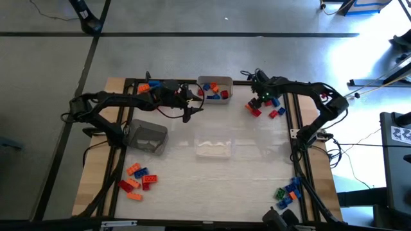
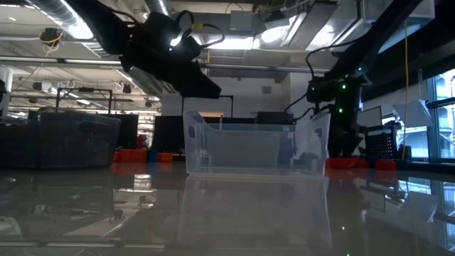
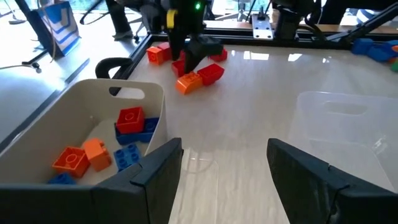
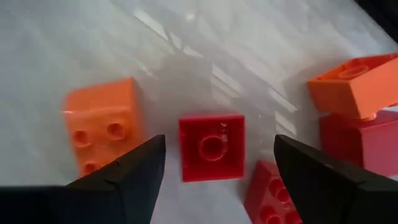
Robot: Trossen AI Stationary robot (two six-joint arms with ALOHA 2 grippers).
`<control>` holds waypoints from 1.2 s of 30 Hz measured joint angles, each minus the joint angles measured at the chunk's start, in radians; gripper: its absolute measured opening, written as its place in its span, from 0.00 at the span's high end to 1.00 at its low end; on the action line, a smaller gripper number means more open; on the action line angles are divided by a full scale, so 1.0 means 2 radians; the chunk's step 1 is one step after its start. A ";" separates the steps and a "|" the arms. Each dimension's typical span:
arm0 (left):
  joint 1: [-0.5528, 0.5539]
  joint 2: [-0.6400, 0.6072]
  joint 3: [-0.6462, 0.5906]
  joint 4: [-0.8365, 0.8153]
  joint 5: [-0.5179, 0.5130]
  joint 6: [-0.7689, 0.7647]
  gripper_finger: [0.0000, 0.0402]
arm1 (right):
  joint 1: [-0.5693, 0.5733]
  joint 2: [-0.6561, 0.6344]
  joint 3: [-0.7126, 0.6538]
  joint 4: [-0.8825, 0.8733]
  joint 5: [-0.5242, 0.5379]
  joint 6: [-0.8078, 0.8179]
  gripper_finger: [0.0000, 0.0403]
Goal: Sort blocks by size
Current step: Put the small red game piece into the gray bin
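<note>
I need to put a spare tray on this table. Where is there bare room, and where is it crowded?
Bare: the table's near middle, between the left orange-red pile and the right corner pile, in front of the clear tray. Crowded: the far edge, around the white bin, where the left gripper hangs and the right gripper hovers open over blocks.

Red block point(image 4: 267, 202) cut off by frame edge; studs blurred.

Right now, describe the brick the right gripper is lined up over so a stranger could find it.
Go to the brick cluster right of the white bin at the table's far edge, where the open right gripper hovers. Between its fingers lies a small red brick, square with one stud, unlike its multi-stud neighbours.
</note>
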 joint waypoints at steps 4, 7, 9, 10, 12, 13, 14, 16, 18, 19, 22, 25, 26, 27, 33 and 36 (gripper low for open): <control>0.000 0.000 0.000 -0.001 0.000 -0.002 0.45 | 0.000 0.009 0.000 0.009 0.008 -0.006 0.35; 0.000 0.000 0.000 -0.001 0.000 -0.002 0.45 | 0.000 0.012 0.000 0.010 0.008 -0.009 0.46; 0.000 0.000 0.000 -0.001 0.000 -0.001 0.45 | 0.000 0.012 0.000 0.011 0.008 -0.011 0.54; 0.000 0.000 0.000 0.000 0.000 0.000 0.45 | 0.000 0.012 0.000 0.011 0.008 -0.011 0.58; 0.000 0.000 0.000 0.001 0.000 0.006 0.45 | 0.000 0.011 0.000 0.011 0.009 -0.014 0.65; 0.000 0.000 0.000 0.001 0.000 0.006 0.45 | 0.000 0.011 0.000 0.011 0.009 -0.017 0.67; 0.000 -0.001 0.000 0.001 0.000 0.006 0.45 | 0.000 0.011 0.000 0.012 0.009 -0.021 0.67; 0.000 -0.001 0.000 -0.001 0.000 0.005 0.45 | 0.000 0.009 0.002 0.010 0.008 -0.023 0.67; 0.000 -0.001 0.000 -0.002 0.000 0.005 0.45 | 0.000 0.004 0.010 0.003 0.009 -0.024 0.67; 0.000 -0.001 0.000 -0.001 0.000 0.005 0.45 | 0.000 -0.002 0.015 -0.001 0.009 -0.024 0.67; 0.000 -0.001 0.000 0.007 -0.001 0.004 0.45 | 0.000 -0.019 0.036 -0.014 0.005 -0.024 0.65; 0.001 -0.001 0.000 0.017 -0.001 0.005 0.45 | 0.000 -0.036 0.056 -0.005 -0.016 -0.024 0.63; 0.001 -0.001 0.000 0.018 -0.002 0.005 0.45 | 0.000 -0.041 0.060 0.006 -0.027 -0.023 0.63; 0.001 -0.001 0.000 0.019 -0.002 0.005 0.45 | 0.001 -0.045 0.063 0.018 -0.039 -0.023 0.64; 0.004 -0.003 0.000 0.019 -0.003 -0.007 0.45 | 0.028 -0.050 0.064 0.121 -0.110 -0.020 0.64; 0.005 -0.003 0.000 0.019 -0.003 -0.008 0.45 | 0.053 -0.050 0.064 0.158 -0.116 -0.020 0.64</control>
